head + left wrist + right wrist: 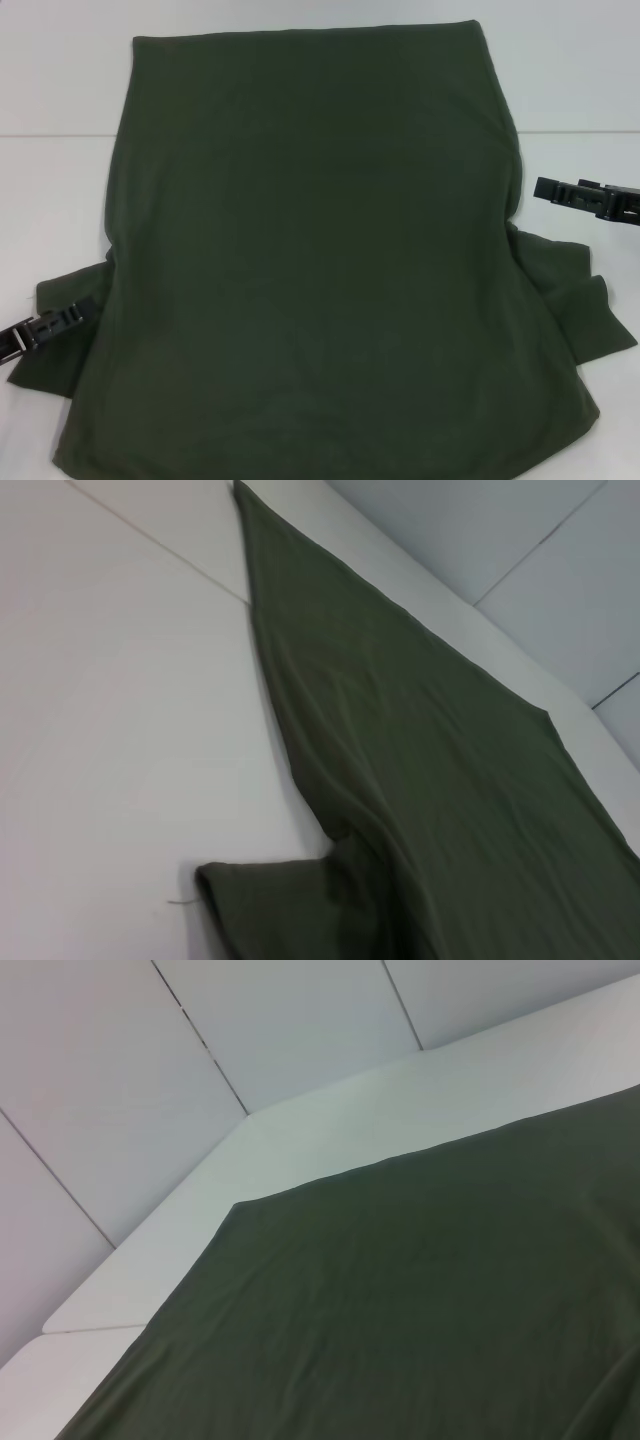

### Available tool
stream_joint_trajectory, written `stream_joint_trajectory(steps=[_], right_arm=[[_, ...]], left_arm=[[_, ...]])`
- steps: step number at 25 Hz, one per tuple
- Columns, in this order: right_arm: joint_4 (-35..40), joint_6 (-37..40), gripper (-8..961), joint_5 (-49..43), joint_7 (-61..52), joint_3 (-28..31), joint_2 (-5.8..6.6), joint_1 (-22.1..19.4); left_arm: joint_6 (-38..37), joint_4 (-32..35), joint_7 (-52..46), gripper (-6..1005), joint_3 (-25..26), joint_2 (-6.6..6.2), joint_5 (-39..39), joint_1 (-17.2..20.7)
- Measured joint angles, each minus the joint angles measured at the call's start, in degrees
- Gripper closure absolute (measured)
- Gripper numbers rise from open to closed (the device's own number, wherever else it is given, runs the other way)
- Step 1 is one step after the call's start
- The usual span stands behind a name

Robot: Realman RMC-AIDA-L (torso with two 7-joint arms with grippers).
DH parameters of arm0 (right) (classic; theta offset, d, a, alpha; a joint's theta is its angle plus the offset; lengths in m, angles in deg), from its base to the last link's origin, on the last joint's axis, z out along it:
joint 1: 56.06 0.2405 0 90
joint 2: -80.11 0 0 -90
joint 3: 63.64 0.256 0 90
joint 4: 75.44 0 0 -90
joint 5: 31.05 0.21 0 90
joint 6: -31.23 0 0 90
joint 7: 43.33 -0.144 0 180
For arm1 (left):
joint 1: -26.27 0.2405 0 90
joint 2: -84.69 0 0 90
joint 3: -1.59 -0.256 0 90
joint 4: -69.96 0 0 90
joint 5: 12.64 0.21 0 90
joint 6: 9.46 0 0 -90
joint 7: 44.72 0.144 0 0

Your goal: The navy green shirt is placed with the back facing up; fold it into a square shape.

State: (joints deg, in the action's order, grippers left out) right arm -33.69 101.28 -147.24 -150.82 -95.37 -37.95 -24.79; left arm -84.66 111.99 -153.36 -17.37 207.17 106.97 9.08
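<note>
The navy green shirt (320, 270) is lying spread flat across the white surface (60, 210), filling most of the head view, its straight edge lying far from the robot and its two short sleeves sticking out at the near sides. Only the head view is showing both arms. The left gripper (50, 328) is sitting low over the left sleeve, reaching in from the picture's edge; how wide its jaws are standing, and whether they are pinching fabric, I cannot tell. The right gripper (585, 195) is hovering over bare surface just beside the shirt's right edge, above the crumpled right sleeve, apart from the cloth; how wide its jaws are standing I cannot tell either.

The left wrist view is giving what the head view is not: the shirt's (420, 770) long side edge running away along the surface (110, 740), with the sleeve bunching up in soft folds where it is meeting the body. The right wrist view is showing the shirt's (400, 1310) smooth far corner, the surface's (330, 1130) rim, and the pale panelled wall (120, 1060) behind it.
</note>
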Motion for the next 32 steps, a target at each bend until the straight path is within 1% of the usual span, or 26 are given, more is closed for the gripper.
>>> stream_joint_trajectory(steps=[6, 14, 19, 30, 32], right_arm=[[0.00, 0.00, 7, 0.01, -0.06, 0.00, 0.02, 0.01], [0.00, 0.03, 7, 0.08, -0.12, 0.37, 0.02, 0.03], [0.00, 0.18, 7, 0.59, -0.22, 0.46, 0.02, -0.38], [-0.05, 0.79, 7, 2.19, -0.16, 0.53, 0.34, -1.23], [-0.06, 0.79, 7, 2.20, -0.12, 0.53, 0.36, -1.23]], left_arm=[[0.45, -0.01, 0.50, 67, 0.07, 0.05, -0.35, -0.22], [2.51, -0.66, -0.16, 67, -0.18, 0.03, 0.11, -1.89], [3.19, 0.68, -0.39, 203, -0.43, 0.52, 0.38, -1.67], [4.76, 0.78, -0.68, 494, -0.59, 0.56, 1.21, -1.55], [4.89, 0.92, -0.69, 581, -0.64, 0.57, 1.92, -1.64]])
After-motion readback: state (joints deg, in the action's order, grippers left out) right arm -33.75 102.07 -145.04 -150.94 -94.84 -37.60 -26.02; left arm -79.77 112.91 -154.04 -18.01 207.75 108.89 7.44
